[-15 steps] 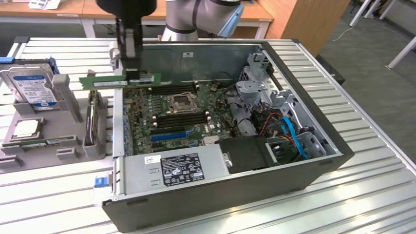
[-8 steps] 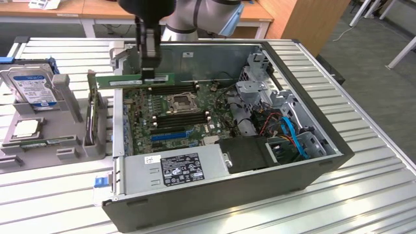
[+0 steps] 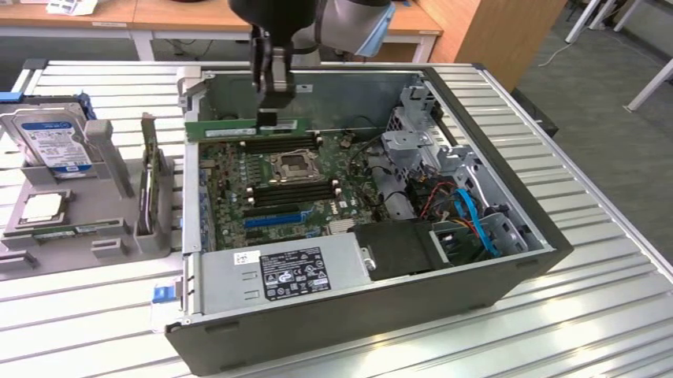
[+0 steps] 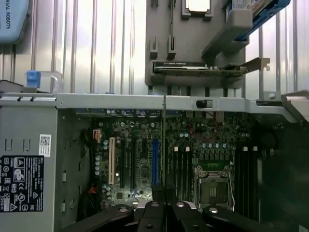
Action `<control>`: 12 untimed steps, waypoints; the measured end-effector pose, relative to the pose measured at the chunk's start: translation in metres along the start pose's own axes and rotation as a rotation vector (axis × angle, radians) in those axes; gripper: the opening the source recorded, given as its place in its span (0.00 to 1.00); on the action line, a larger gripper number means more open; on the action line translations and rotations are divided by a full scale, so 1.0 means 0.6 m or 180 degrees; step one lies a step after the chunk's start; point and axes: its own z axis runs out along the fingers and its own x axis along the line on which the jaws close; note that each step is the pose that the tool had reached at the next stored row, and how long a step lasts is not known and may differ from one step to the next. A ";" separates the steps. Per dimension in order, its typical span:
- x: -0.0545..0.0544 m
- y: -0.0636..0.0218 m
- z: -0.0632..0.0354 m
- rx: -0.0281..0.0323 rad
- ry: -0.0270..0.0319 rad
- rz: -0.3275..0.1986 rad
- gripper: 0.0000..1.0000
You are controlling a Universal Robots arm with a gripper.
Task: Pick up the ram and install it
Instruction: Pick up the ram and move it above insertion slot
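Green ram (image 3: 226, 127) hangs clamped by its upper edge in our claw (image 3: 269, 120), above the motherboard (image 3: 236, 185) near its memory slots (image 3: 279, 145) inside the open case (image 3: 505, 236). We judge pick-up done and the install in hand; it calls for squaring the stick over a free slot and pressing evenly.

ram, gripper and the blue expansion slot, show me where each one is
ram (image 3: 217, 128): exterior view, on the bare green board beside the fingers.
gripper (image 3: 270, 116): exterior view, midway between the fingertips, which are shut on the ram's upper edge.
blue expansion slot (image 3: 277, 216): exterior view, on the middle of the slot's length.
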 end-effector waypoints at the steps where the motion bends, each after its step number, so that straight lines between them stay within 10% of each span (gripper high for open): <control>1: 0.000 -0.006 0.000 0.0000 0.0000 0.0000 0.12; 12: 0.000 -0.065 -0.003 -0.0002 0.0000 0.0000 0.12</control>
